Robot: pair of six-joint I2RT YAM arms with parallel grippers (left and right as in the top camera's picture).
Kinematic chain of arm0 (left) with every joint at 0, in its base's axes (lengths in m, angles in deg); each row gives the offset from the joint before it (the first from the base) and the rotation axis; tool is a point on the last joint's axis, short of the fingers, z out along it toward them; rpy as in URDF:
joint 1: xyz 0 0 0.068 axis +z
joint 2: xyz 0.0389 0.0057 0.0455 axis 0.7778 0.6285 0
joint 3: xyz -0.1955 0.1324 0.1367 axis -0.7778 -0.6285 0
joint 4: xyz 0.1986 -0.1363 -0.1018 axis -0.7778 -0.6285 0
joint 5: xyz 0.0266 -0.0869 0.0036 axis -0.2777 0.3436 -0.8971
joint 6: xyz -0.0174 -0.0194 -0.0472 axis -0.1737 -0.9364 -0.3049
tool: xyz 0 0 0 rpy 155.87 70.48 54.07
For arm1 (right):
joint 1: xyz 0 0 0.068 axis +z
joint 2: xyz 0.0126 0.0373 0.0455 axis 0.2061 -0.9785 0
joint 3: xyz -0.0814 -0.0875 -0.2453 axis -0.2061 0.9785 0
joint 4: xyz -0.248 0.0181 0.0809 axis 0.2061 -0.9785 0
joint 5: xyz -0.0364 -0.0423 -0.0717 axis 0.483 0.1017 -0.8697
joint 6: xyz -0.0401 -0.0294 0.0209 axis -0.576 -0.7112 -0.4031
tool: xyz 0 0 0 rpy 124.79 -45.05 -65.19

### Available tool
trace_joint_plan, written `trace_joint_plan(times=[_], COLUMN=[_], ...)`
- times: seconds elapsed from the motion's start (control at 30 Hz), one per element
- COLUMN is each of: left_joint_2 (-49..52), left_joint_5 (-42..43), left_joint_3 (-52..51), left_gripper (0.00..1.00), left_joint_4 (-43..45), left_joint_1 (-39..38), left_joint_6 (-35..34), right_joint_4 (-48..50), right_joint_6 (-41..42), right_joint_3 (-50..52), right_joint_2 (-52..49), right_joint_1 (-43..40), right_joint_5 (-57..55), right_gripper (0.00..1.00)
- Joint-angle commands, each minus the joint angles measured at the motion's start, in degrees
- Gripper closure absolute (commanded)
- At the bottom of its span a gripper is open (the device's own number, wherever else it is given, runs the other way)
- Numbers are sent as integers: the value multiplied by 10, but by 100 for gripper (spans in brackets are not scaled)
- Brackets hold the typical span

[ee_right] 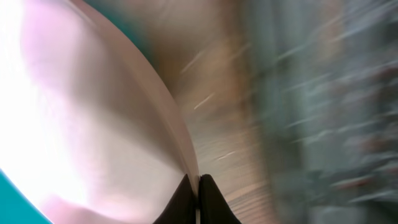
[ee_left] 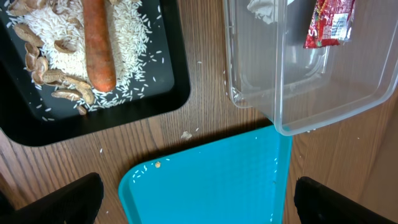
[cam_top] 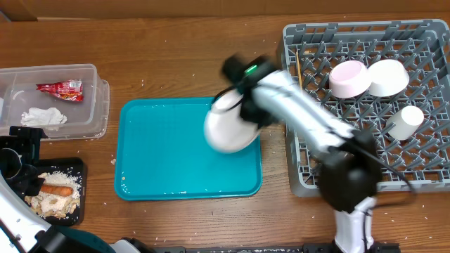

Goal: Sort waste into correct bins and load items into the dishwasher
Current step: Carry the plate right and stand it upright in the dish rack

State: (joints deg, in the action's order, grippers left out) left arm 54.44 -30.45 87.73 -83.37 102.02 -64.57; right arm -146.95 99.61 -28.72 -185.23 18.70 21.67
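Gripping the plate [cam_top: 228, 130] by its rim, the right end effector [ee_right: 195, 196] has both dark fingertips pinched shut on the thin edge, one on each face. The plate is large, round and plain white, glossy and washed pinkish in the wrist view. It tilts over the right rear part of the teal tray [cam_top: 169, 154], near the rack [cam_top: 422, 42]. Both views of it are smeared by motion, so I cannot tell whether its lower edge touches the tray.

The rack stands at the table's [cam_top: 183, 56] right. It carries two white bowls side by side, the left one [cam_top: 350, 79] faintly pink and the right one [cam_top: 388, 77] whiter. A small white cup [cam_top: 406, 121] sits nearer the front, and thin chopsticks [cam_top: 298, 70] lie along the left edge.

At the left, the clear tub [ee_left: 323, 99] holds a red wrapper [ee_left: 328, 25] and a crumpled tissue [cam_top: 43, 117]. The black tray [ee_left: 165, 87] beside it holds an orange carrot stick [ee_left: 99, 50] on pale crumbs [ee_left: 56, 56], with stray grains scattered on the wood around it.

The left end effector [ee_left: 196, 193] hangs at the far left by the black tray, fingers spread wide and holding nothing.
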Motion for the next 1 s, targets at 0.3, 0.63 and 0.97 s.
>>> trace_joint_plan(times=[0.3,0.63,0.97], left_joint_2=[3,3,3], left_joint_5=[2,2,2], left_joint_3=[4,4,4], left_gripper=[0,0,0], left_joint_4=[1,1,1], left_joint_1=[-4,-4,-4], left_joint_6=[5,5,5], right_joint_4=[47,213,274], right_joint_6=[-179,-247,-256], right_joint_3=[-64,24,102], right_joint_2=[186,177,131], right_joint_1=[-271,-283,-267], right_joint_5=[-134,-224,-229], right_gripper=[96,96,96])
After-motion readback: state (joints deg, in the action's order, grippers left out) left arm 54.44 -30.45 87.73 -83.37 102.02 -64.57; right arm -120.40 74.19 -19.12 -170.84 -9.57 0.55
